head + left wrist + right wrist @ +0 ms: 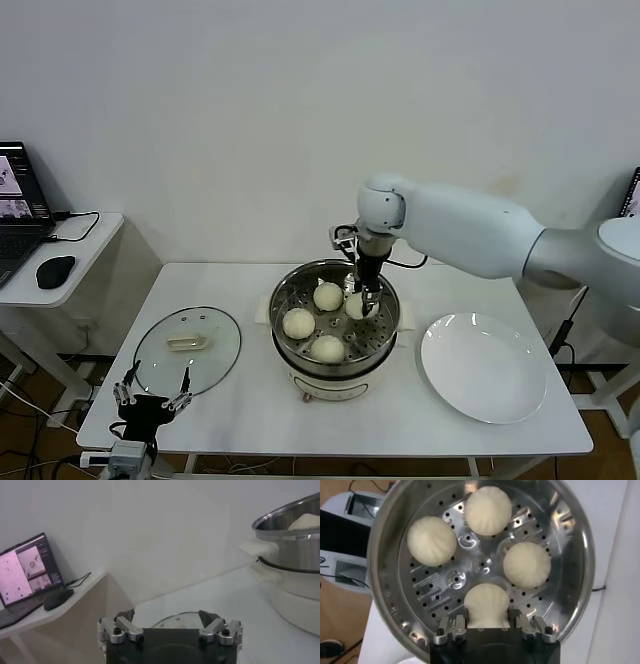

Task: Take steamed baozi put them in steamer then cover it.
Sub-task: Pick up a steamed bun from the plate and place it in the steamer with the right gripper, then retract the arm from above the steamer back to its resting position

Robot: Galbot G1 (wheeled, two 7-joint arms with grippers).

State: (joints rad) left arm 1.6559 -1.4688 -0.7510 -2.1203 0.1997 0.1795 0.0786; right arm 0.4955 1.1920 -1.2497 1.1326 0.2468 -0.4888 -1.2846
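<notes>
Resting on the perforated tray of the steamer point(335, 345), four steamed baozi point(487, 510) lie apart; the right gripper point(364, 300) clasps the fourth baozi point(486, 603). Left of the steamer, the glass cover point(188, 348) lies flat on the white table point(250, 415); the left gripper point(150, 402), fingers spread, hovers at its near rim.

Steamer point(334, 322): polished stainless steel, mirror-glossy, perforated tray; base beneath is smooth cream plastic. Baozi point(487, 510) inside it: matt, smooth dough. Cover point(188, 349) beside the steamer: clear glass, metal rim. Plate point(484, 366): glossy white. Table point(400, 425): matt white.
</notes>
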